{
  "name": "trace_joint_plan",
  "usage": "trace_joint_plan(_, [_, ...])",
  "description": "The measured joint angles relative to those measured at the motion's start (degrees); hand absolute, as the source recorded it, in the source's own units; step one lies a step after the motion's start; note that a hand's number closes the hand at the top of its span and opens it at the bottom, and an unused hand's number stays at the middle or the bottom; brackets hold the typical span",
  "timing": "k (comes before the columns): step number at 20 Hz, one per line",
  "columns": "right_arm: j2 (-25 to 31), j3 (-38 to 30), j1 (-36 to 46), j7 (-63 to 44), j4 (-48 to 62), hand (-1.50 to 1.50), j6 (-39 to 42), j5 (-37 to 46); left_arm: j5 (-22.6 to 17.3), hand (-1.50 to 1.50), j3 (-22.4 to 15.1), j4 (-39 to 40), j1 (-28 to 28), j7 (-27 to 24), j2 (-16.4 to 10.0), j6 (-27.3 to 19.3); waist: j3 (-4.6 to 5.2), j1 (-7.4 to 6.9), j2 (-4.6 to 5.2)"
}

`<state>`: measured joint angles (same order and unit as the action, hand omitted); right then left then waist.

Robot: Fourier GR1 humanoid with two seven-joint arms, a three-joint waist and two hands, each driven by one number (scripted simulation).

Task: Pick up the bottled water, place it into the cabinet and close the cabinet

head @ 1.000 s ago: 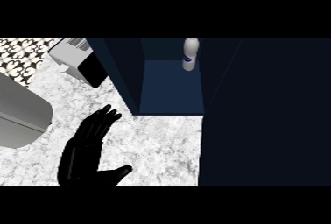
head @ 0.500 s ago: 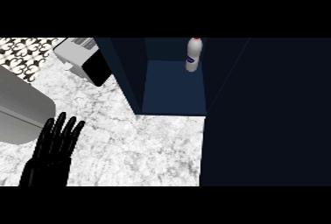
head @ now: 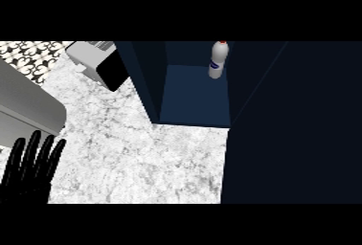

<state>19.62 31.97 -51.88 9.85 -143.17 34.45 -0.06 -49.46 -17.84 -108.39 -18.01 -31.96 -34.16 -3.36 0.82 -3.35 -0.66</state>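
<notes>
From my remote station, the head view shows the robot's left hand [head: 29, 165] low and far to the left of the cabinet [head: 192, 95]. Its black fingers are straight, slightly apart and pointing up, and they hold nothing. The hand rests at the edge of the white marbled counter [head: 141, 158], which runs from there up to the cabinet's front lip.

The cabinet is dark blue and stands open, with its floor and left wall showing. The bottled water [head: 218, 60] is inside, upright at the back near the right-hand wall. It is a white bottle with a red cap and a blue label, and it is the only thing I can see in there.

A broad dark panel [head: 297, 124] right of the opening may be the cabinet's door, though the view is too dim to be sure. Left of the cabinet, just beside its outer wall, sits a white-and-black appliance [head: 96, 62]. Farther left lies a grey slab with a rounded corner [head: 28, 103].
</notes>
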Motion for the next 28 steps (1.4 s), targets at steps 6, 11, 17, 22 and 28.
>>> trace_joint_plan(6, [-1.18, 1.26, 2.23, -1.63, 0.4, 1.5, -3.95, -0.31, -1.8, -1.5, 2.12, -0.76, -2.0, -0.02, -2.85, 4.24, 0.05, -2.7, 0.89])
trace_joint_plan(11, [-1.1, 1.63, 6.3, -3.98, 0.51, 1.5, -5.51, -0.52, -2.87, -1.5, 3.47, -0.91, -2.72, 0.02, -4.7, 7.39, 0.13, -4.85, 1.49])
trace_joint_plan(17, [-0.19, 1.38, 11.7, -6.38, 0.65, 1.5, -5.65, -0.83, -3.95, -1.5, 4.9, -1.28, -2.8, 0.58, -6.87, 10.22, 0.35, -7.64, 2.05])
trace_joint_plan(22, [1.4, 0.44, 16.63, -7.85, 0.69, -1.5, -4.97, -1.05, -4.55, -1.5, 5.63, -1.26, -2.65, 0.99, -8.01, 11.76, 0.69, -9.57, 2.0])
trace_joint_plan(28, [3.57, -0.46, 24.07, -9.85, 0.91, 1.5, -3.35, -1.18, -5.05, -1.5, 6.22, -0.75, -2.01, 1.64, -9.08, 13.09, 1.0, -11.07, 2.09])
